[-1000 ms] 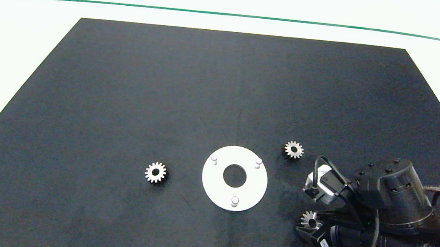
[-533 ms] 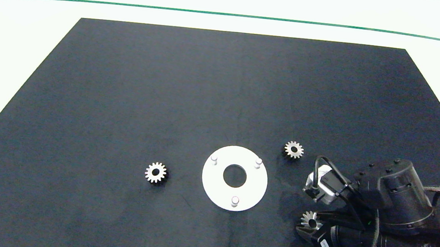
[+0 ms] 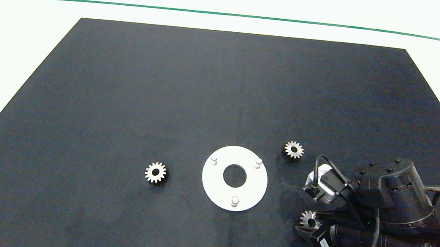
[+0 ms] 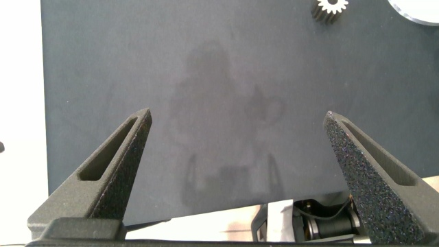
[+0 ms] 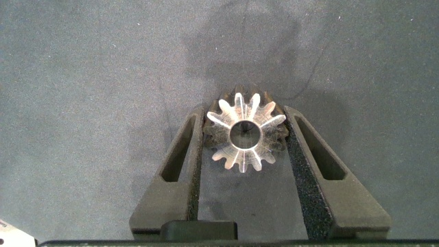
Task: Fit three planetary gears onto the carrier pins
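One gear [image 5: 245,132] between right jaws

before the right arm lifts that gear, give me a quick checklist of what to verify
1. Gear centred in the right end effector: ok, the gear sits between both fingers, which close on its teeth.
2. Gear lying flat for the lift: ok, its bore faces up in the right wrist view.
3. Carrier pins free: ok, all three pins on the white disc are bare.
4. Path to the disc: ok, only bare black mat lies between.
5. Other two gears out of the way: ok, one lies beyond the arm, one on the disc's far side.
6. Left end effector: ok, open, over bare mat.
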